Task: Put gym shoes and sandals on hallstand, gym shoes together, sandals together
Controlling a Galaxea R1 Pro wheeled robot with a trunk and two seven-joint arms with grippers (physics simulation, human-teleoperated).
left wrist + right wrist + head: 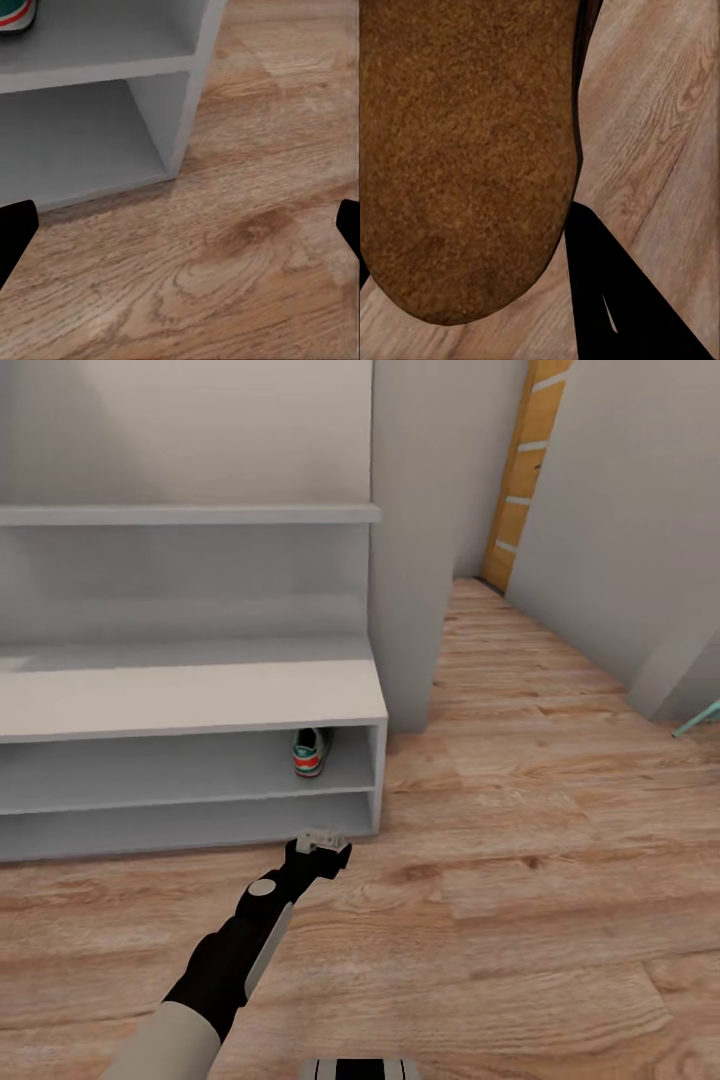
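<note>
The right gripper (585, 247) grasps a brown sandal (465, 150) above the corridor floor (560, 840); its sole fills the right wrist view. The left gripper (322, 847) hangs spread and empty, just before the hallstand (190, 695). Beyond it, one gym shoe (311, 752) stands on the upper tier, heel outward, long axis running into the rack. The left arm is nearer the rack.

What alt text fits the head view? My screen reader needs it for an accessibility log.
One gym shoe sits heel-out in the upper tier of the light grey hallstand. The left gripper hangs in front of the rack's right corner, above the corridor floor.
</note>
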